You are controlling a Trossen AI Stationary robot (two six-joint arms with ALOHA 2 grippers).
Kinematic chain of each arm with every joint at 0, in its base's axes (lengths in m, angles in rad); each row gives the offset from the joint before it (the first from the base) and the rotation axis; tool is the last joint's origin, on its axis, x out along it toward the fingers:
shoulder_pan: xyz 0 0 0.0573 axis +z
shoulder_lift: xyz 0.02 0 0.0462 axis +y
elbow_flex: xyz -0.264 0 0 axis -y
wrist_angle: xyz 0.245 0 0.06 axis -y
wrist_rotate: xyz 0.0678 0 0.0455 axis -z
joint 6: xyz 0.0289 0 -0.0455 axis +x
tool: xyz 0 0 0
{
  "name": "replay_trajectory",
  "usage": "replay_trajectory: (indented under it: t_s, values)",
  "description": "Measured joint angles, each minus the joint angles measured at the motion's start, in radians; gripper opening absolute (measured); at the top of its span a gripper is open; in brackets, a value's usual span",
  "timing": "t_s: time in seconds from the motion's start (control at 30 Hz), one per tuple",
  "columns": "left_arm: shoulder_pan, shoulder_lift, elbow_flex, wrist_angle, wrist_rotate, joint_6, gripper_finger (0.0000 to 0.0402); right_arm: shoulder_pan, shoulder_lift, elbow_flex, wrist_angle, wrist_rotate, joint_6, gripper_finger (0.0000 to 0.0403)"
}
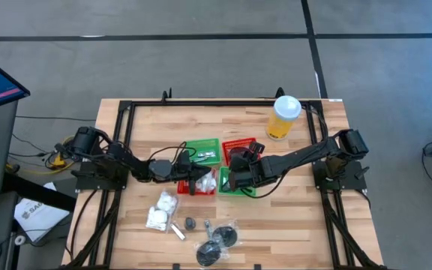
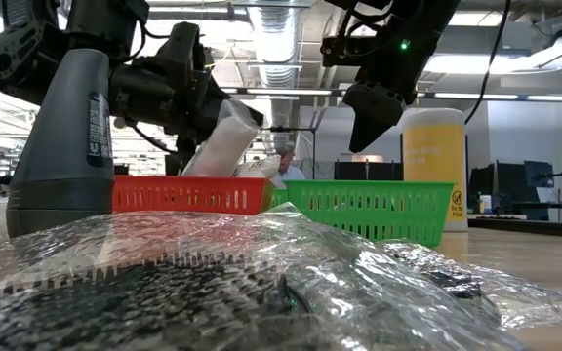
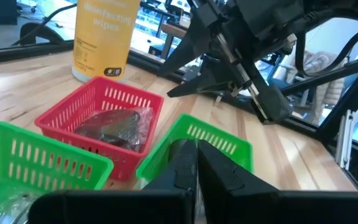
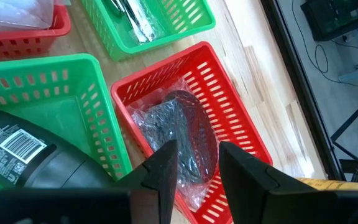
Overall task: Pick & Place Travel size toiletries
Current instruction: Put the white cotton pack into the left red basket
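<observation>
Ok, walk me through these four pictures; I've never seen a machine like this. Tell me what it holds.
It is a robot with two dark arms at a wooden table, each ending in two fingers. One picture looks straight down, one looks level across the tabletop, and two come from wrist cameras. Four mesh baskets sit mid-table, with a yellow tub of wipes behind. White packets, wrapped dark discs and a thin tube lie in front. The left fingers seem to pinch a white packet over a red basket. The right fingers are open and empty above another red basket holding a wrapped disc.
</observation>
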Motion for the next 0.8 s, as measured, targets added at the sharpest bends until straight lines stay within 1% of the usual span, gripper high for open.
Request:
replay_trajectory:
  t_s: [0.2,0.67,0.8]
  values:
    - [0.000,0.002,0.000,-0.003,0.001,-0.031,0.0004,0.000,0.000,0.000,0.000,0.000,0.000,0.0108]
    - [0.000,0.002,0.000,-0.013,0.004,-0.033,0.0071,0.000,0.000,0.000,0.000,0.000,0.000,0.0108]
    - [0.001,-0.013,0.000,-0.010,0.004,0.016,0.0080,0.000,0.000,0.000,0.000,0.000,-0.001,0.0108]
